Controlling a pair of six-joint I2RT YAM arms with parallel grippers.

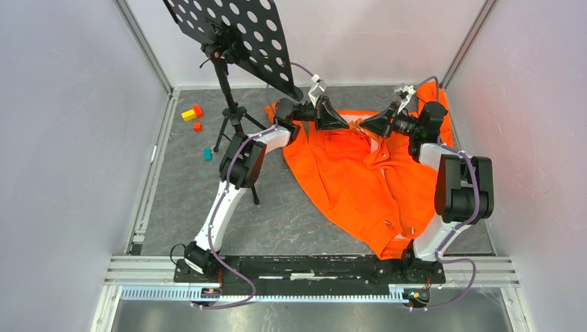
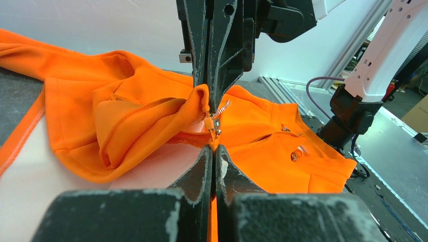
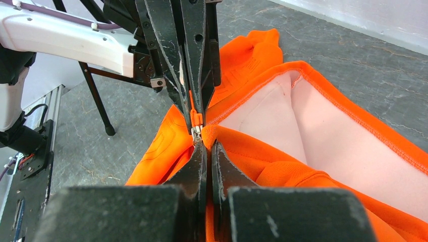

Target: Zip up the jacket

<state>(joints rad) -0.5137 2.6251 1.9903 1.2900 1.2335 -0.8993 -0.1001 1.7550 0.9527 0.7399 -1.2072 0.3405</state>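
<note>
The left gripper (image 2: 212, 149), pressed together, pinches the pull tab of the jacket's zipper slider (image 2: 216, 125). The right gripper (image 3: 204, 143), likewise clamped, nips the collar end opposite. The jacket lies spread on the table (image 1: 291, 228), and this opposed hold likely keeps the zipper taut.

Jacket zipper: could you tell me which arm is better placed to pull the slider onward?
Probably left: the left gripper, shut, pinches the slider's pull tab; the right gripper clamps the jacket just beyond.

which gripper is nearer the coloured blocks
Left. The left gripper pinches the zipper's pull tab, on the side toward the blocks; the right gripper meets it from farther right.
</note>
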